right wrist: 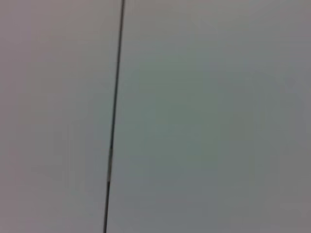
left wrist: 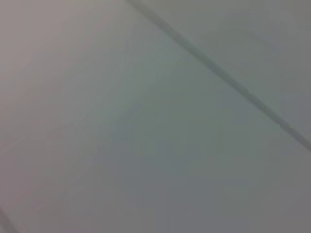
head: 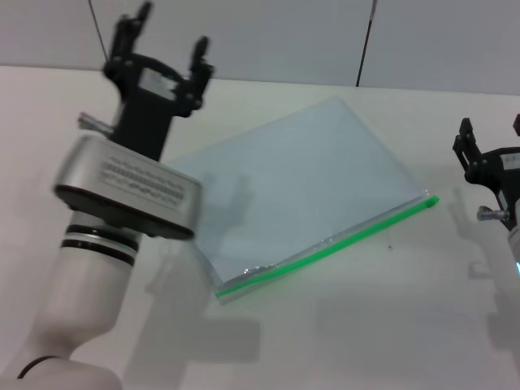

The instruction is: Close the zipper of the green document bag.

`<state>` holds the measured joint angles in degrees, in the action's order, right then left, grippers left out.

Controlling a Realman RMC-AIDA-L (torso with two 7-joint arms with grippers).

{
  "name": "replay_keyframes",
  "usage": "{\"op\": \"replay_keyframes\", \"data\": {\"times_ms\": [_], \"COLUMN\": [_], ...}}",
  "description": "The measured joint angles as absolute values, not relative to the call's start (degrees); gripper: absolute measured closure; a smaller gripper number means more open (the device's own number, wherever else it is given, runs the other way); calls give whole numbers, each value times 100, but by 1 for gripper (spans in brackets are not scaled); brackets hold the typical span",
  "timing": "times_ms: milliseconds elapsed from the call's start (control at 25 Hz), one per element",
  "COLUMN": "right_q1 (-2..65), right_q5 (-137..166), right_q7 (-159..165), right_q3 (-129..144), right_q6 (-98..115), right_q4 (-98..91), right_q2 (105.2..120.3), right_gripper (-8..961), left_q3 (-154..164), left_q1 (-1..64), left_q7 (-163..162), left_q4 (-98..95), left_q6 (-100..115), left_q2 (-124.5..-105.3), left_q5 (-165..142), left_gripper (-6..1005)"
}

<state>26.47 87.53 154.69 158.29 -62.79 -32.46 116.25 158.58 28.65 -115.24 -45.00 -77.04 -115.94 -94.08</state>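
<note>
The green document bag (head: pixel 301 187) lies flat and askew in the middle of the white table (head: pixel 366 325), a translucent pale blue pouch. Its zipper (head: pixel 329 248) is the bright green strip along the near long edge, running from near left to far right. My left gripper (head: pixel 171 36) is raised at the far left, fingers spread open and empty, well clear of the bag's far left corner. My right gripper (head: pixel 491 134) sits at the right edge of the head view, partly cut off, right of the zipper's far end. Both wrist views show mostly blank grey surface.
Thin dark seams run down the wall behind the table; a dark line (right wrist: pixel 114 116) crosses the right wrist view and another (left wrist: pixel 218 73) the left wrist view. Bare table lies in front of the bag.
</note>
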Motion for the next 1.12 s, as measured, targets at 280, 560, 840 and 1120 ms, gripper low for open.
{"op": "replay_keyframes", "data": {"times_ms": [280,560,840,1120], "right_q1": [2762,2858,2892,2892], "right_q5": [8308,7914,7876,7874], "right_q7": [15487,15494,15495,15495], "right_q3": [15829,15829,15783,15709], "right_q6": [-6283,-6290,-6291,-6283], "right_q4": [-3395,-3537,-3577,-3553], "right_q2": [11613,11610,11600,11601], "right_gripper": [192,192,194,196], "left_q3": [15620,15501,15520,15545], "left_q1": [2795,2777,2761,2759], "left_q7": [-12739,-13375,-13941,-14024], "left_q4": [-4368,-4291,-4088,-4065], "left_q6": [-7800,-7809,-7793,-7749], "left_q2": [-11618,-11611,-11615,-11618], "left_q5": [-8837,-8513,-8448,-8443], "left_gripper": [232,233,233,233]}}
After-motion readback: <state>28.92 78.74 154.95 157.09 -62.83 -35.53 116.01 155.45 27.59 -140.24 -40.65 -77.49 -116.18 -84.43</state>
